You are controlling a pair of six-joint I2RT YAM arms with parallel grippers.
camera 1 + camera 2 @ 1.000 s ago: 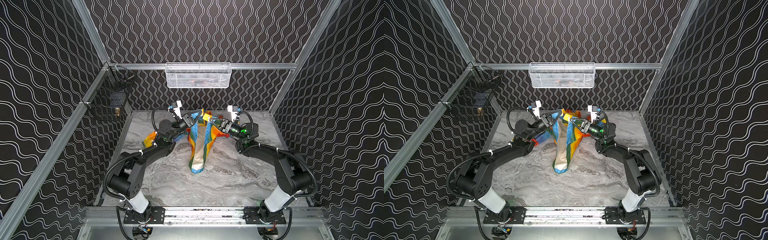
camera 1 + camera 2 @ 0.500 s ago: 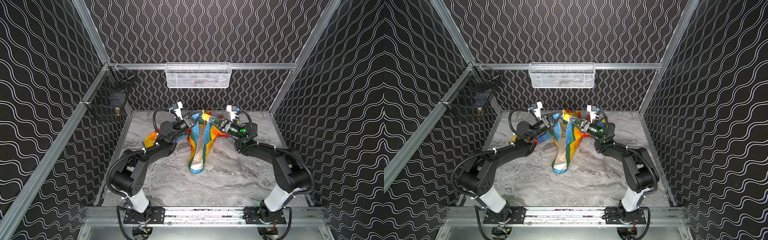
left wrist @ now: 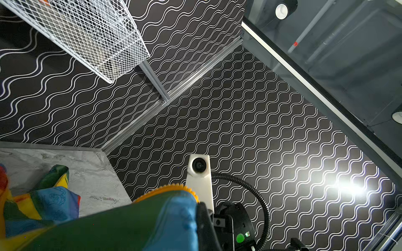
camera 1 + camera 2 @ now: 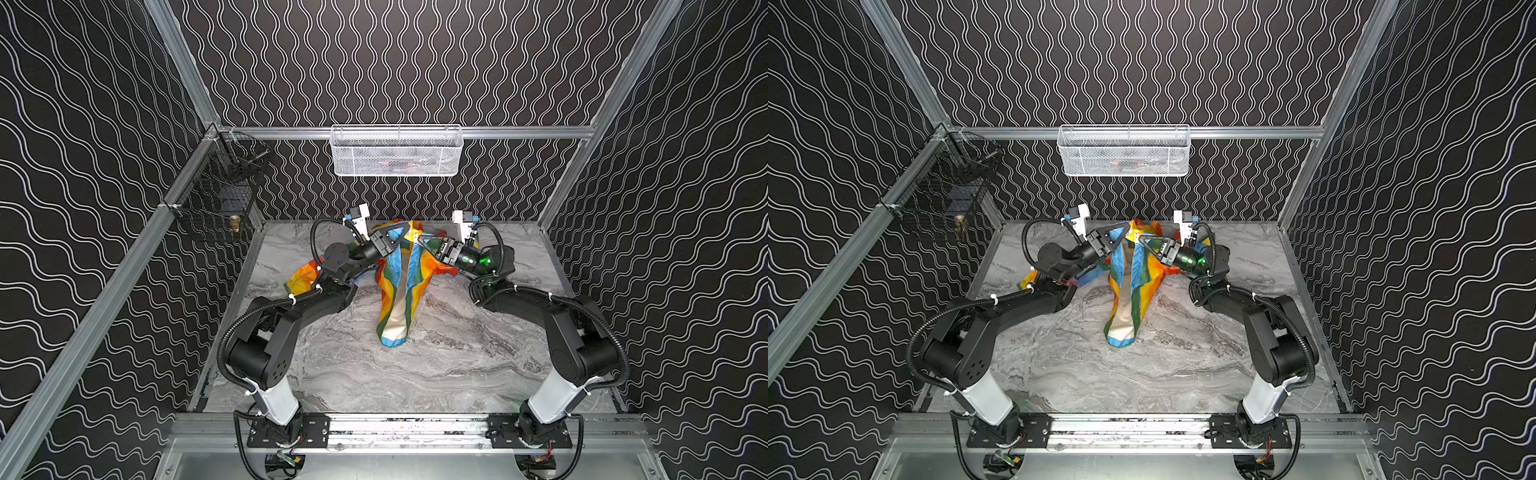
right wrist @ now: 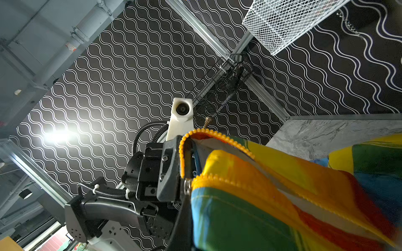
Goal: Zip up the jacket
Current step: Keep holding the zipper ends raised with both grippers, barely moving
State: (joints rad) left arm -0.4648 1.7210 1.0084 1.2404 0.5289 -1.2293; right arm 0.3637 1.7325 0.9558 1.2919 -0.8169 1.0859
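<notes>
Barely anything has shifted: the jacket (image 4: 399, 291) hangs as before at the far middle of the desk (image 4: 374, 374), hem trailing, front gaping. The left tool (image 4: 402, 232) and right tool (image 4: 420, 241) stay clamped on its zipper edges, close together. Joining the two halves looks not yet begun.

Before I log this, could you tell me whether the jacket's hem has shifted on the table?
No: the jacket keeps its hem against the same veins of the table as before.
</notes>
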